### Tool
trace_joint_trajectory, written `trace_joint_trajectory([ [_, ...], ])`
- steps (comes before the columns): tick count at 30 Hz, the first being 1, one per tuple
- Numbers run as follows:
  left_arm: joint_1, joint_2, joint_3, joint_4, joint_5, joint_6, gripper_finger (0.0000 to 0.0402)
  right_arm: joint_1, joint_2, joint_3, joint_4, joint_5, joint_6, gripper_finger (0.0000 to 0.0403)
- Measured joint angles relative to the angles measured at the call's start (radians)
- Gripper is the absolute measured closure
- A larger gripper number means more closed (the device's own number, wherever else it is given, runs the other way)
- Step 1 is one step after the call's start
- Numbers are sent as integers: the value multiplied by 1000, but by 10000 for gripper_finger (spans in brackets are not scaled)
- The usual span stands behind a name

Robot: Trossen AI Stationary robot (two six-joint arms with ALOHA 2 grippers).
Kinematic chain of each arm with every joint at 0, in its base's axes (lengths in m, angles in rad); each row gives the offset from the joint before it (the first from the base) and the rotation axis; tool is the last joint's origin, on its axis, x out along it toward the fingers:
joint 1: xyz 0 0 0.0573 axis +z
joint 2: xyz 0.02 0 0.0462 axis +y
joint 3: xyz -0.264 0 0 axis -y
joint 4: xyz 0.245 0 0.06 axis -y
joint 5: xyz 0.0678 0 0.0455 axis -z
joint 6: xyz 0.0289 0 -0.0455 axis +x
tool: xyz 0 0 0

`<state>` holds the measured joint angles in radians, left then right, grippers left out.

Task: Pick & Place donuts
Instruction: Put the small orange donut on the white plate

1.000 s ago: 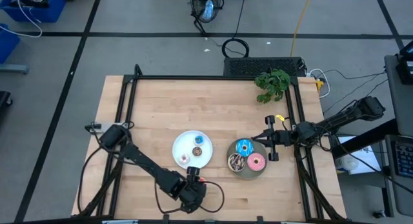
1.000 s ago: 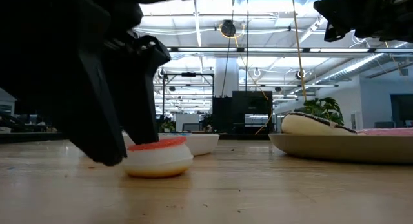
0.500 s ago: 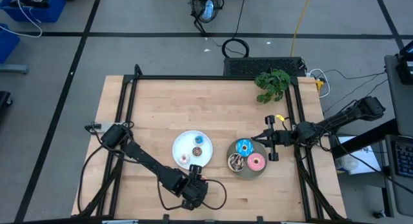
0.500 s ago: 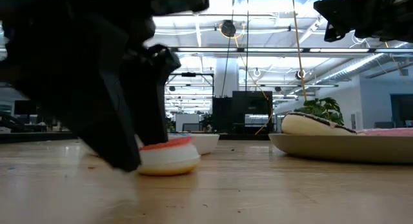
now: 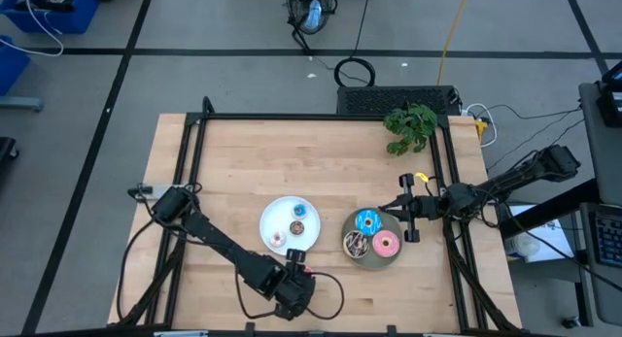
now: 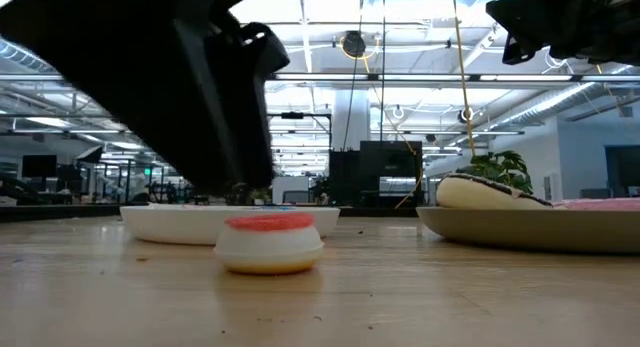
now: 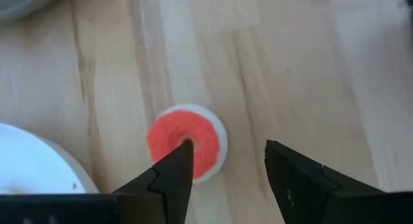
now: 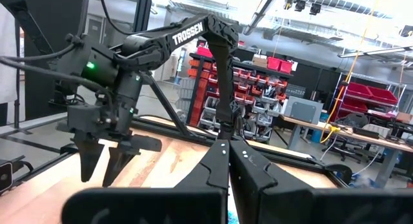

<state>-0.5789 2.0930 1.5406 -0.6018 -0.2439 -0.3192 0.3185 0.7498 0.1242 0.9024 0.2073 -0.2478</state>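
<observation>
Red donut (image 7: 186, 142) has scooted a bit sideways on the counter (image 5: 243, 172) and sits free near the white plate (image 5: 275, 217). Left hand (image 7: 226, 169) has lifted, fingers spread, so that grab missed. Right hand (image 8: 227, 161) hovers clenched over the grey plate (image 5: 362, 254).

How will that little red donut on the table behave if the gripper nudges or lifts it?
The red donut lies flat on its wide base, so it will probably slide rather than roll or tip. It is small and looks like a light toy, so even a slight nudge may shift it. The left gripper, half open above it, must open wider to span it.
</observation>
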Motion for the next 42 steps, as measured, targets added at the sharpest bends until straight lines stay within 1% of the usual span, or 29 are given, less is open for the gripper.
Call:
trace_joint_trajectory([
  [8, 14, 0, 0, -1, 0, -1, 211, 0, 0, 0, -1, 0, 0, 403],
  [12, 32, 10, 0, 11, 30, -1, 211, 0, 0, 0, -1, 0, 0, 403],
  [20, 38, 54, -2, 15, 60, 3, 211, -1, 1, 0, -9, 0, 0, 403],
  [28, 43, 72, -1, 10, 53, 23, 211, -1, 1, 0, -16, 1, 1, 403],
  [30, 43, 81, 0, 9, 38, 28, 215, -1, 1, 0, -17, 1, 9, 403],
  [32, 43, 82, 0, 0, 29, 33, 230, -1, 1, 0, -17, 1, 16, 403],
  [34, 44, 83, 0, 0, 25, 36, 258, -1, 2, 0, -19, 1, 17, 403],
  [40, 36, 67, -3, -7, 19, 75, 377, -1, 2, 0, -19, 1, 19, 403],
  [42, 32, 56, -4, -17, 19, 91, 388, -1, 2, 0, -19, 1, 19, 403],
])
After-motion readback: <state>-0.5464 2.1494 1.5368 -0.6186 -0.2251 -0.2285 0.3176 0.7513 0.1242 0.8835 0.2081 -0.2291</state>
